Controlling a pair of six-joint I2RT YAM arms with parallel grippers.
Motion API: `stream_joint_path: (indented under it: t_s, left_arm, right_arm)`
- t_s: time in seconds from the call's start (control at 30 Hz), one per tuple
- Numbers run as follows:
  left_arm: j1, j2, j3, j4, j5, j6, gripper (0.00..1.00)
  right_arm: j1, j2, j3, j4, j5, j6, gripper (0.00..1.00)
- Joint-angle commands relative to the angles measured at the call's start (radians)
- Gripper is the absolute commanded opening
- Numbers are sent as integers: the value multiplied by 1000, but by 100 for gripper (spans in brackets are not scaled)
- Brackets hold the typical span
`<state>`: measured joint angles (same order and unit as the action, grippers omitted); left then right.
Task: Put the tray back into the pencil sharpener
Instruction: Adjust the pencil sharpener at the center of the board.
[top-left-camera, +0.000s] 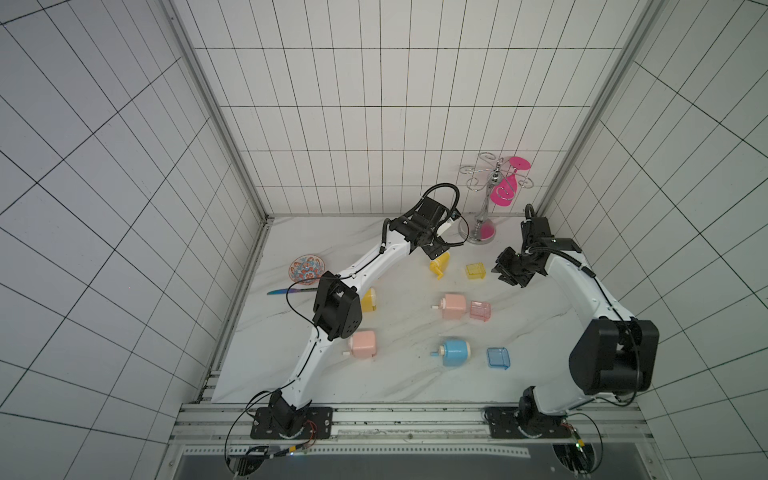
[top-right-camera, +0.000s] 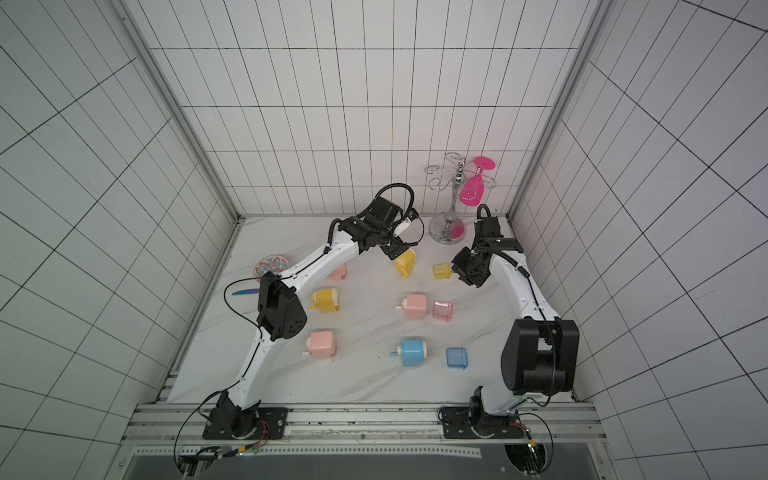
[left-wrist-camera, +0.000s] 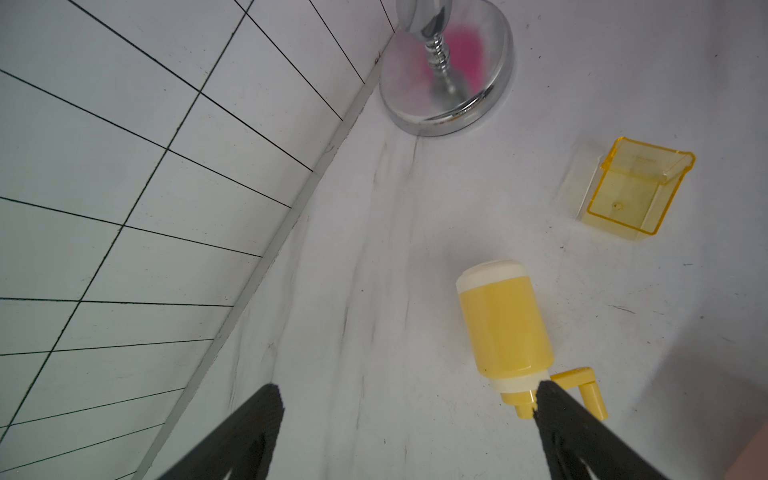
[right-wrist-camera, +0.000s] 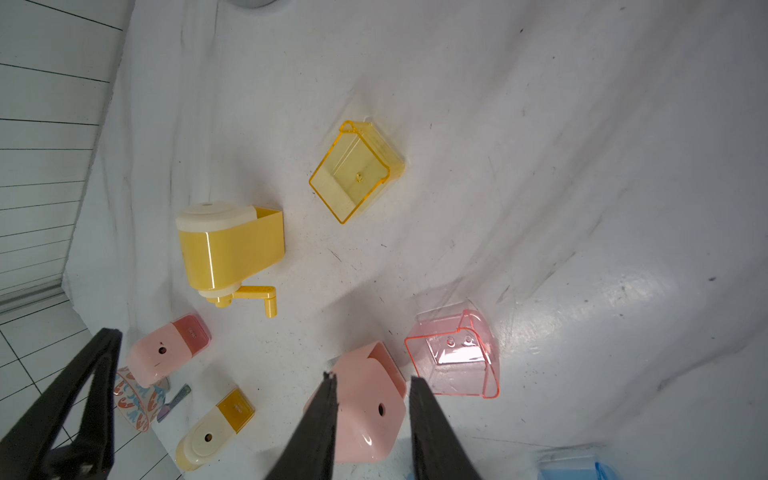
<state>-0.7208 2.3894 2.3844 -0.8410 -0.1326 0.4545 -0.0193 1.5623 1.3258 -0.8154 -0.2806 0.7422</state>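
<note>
Twice confirmed, in both top views: found yellow sharpener (top-left-camera: 440, 266) lying on its side in front of chrome stand (top-left-camera: 478, 232) and left of it. Found yellow tray (top-left-camera: 476, 271) straight in front of that stand, not yet inserted. Logged left end effector (top-left-camera: 444, 248) just left of the stand's base, right end effector (top-left-camera: 500, 275) in front-right of the stand.

Left wrist: saw fingers (left-wrist-camera: 249, 424) spread wide, gripping nothing, with one tip overlapping the crank in view. Noted rounded glossy opaque body, cream end caps, smooth marbled bench (left-wrist-camera: 374, 249).

Right wrist: saw end effector partly open, empty. Noted tray as thin translucent box with flared lip, sharpener's hollow side seemingly turned toward it. Judged best: pinch tray by side walls, lip outward, brace body with left, slide in square. Expect skidding otherwise.
</note>
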Motion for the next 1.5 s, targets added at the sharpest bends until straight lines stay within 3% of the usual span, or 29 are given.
stream_joint_path:
  t_s: [0.0, 0.63, 1.47]
  left_arm:
    - [-9, 47, 41, 31, -36, 48, 98]
    - [-27, 150, 136, 40, 92, -11, 98]
    - [-33, 232, 142, 39, 95, -7, 96]
  right_arm:
    - [-14, -12, -32, 37, -21, -1, 32]
    - [-72, -11, -79, 72, -42, -37, 31]
    - [-98, -49, -137, 104, -68, -50, 31]
